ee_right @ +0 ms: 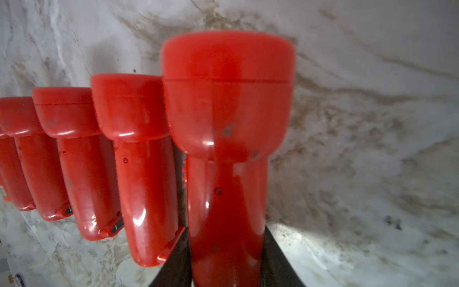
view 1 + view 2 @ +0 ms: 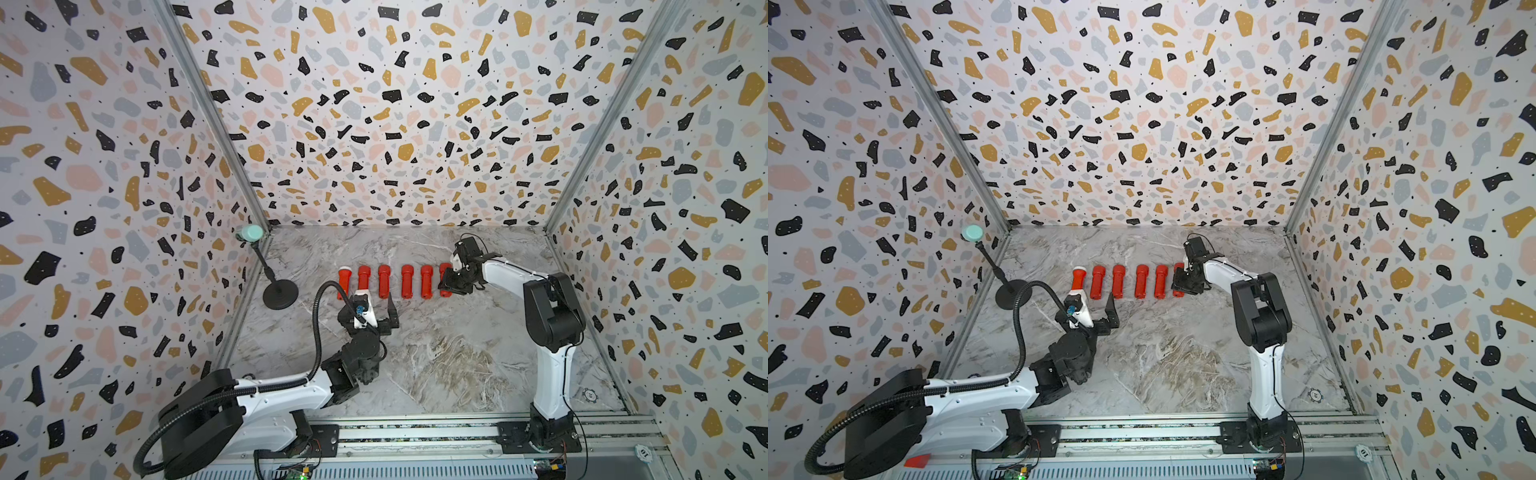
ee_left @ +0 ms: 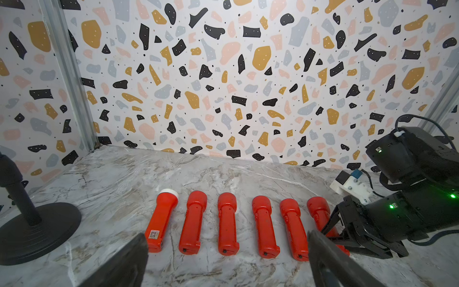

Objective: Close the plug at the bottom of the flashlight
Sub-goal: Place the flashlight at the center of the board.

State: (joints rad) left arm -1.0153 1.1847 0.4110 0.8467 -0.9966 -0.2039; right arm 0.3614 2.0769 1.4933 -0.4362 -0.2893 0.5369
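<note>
Several red flashlights (image 2: 384,281) lie side by side in a row on the marble table, heads toward the back wall. My right gripper (image 2: 451,284) is shut on the handle of the rightmost flashlight (image 1: 227,124), one dark finger (image 1: 278,261) on each side of it. That flashlight (image 3: 316,211) shows partly in the left wrist view, and its plug end is hidden there and in the right wrist view. My left gripper (image 3: 228,268) stands open in front of the row's butt ends, holding nothing; it is nearer the left end of the row (image 2: 374,309).
A black microphone stand (image 2: 280,293) with a round base stands left of the row, its teal head (image 2: 251,233) near the back left corner. Patterned walls close three sides. A metal rail (image 2: 415,436) runs along the front.
</note>
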